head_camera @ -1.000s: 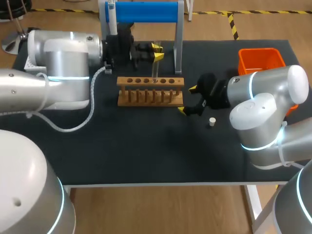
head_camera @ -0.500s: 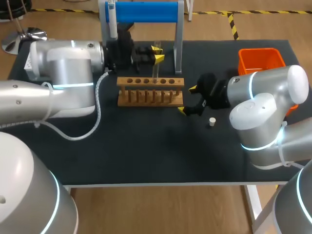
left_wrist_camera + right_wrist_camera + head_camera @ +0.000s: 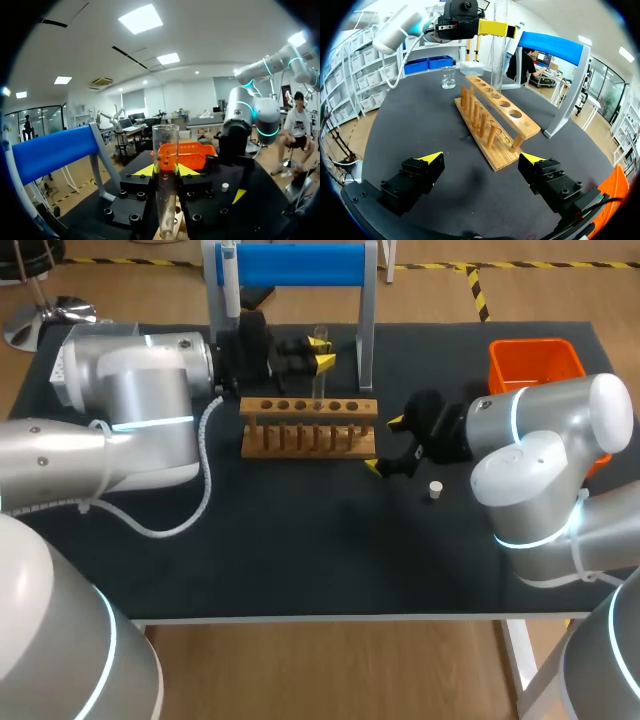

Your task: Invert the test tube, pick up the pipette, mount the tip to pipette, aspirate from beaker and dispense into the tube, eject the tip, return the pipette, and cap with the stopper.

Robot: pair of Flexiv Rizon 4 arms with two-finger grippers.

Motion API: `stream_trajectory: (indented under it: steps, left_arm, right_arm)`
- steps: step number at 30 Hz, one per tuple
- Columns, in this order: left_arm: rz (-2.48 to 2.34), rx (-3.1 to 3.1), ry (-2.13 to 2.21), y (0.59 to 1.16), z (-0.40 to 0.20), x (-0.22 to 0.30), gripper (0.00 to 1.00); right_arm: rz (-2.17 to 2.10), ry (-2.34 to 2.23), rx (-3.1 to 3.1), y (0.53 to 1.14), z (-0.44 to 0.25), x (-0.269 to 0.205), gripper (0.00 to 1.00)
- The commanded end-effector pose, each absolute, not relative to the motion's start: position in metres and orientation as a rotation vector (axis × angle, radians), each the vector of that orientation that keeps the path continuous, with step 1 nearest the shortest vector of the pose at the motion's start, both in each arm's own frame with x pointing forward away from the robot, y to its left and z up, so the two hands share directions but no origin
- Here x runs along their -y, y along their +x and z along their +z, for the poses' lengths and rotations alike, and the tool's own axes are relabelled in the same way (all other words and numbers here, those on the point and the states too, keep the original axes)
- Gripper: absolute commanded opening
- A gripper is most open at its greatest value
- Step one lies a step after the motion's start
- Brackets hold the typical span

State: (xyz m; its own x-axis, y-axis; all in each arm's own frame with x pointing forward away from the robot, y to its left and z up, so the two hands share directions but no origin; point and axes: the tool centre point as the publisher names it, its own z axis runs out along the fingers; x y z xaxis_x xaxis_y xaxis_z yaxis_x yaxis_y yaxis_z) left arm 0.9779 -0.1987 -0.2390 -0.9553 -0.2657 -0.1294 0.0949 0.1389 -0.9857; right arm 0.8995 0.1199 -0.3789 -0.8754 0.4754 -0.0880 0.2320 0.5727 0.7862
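Clamping test tube [image 3: 165, 142] upright, mouth up, in left gripper [image 3: 166, 170], directly above wooden rack [image 3: 308, 426], tube bottom meeting rack hole. Holding right gripper [image 3: 385, 445] spread wide just right of rack, gripping nothing. Showing white stopper [image 3: 435, 490] standing on table [image 3: 300, 540] further right of rack, apart from right gripper.

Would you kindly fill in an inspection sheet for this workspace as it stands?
Surface: black table, no spills seen.
Job's things: test tube upright, open end up, at the wooden rack; white stopper on the table right of the rack; pipette on the blue stand; beaker past the rack; orange bin at right rear.
Clutter: nothing seen.
Grippers: left gripper shut on the test tube; right gripper open, empty.
Cables: white cable loops from the left arm onto the table.
Surroundings: people seated nearby, shelves and desks around.
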Motion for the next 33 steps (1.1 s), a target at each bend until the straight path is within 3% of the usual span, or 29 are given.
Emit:
stream_trajectory:
  steps: [1, 33]
  left_arm:
    - [-1.892, -2.135, -0.161, 0.977, -0.242, 0.202, 0.00]
    - [-1.904, -2.117, -0.172, 0.983, -0.264, 0.200, 0.00]
  right_arm:
    - [1.192, 0.581, -2.523, 0.900, -0.377, -0.119, 1.00]
    - [1.192, 0.581, -2.523, 0.900, -0.377, -0.119, 1.00]
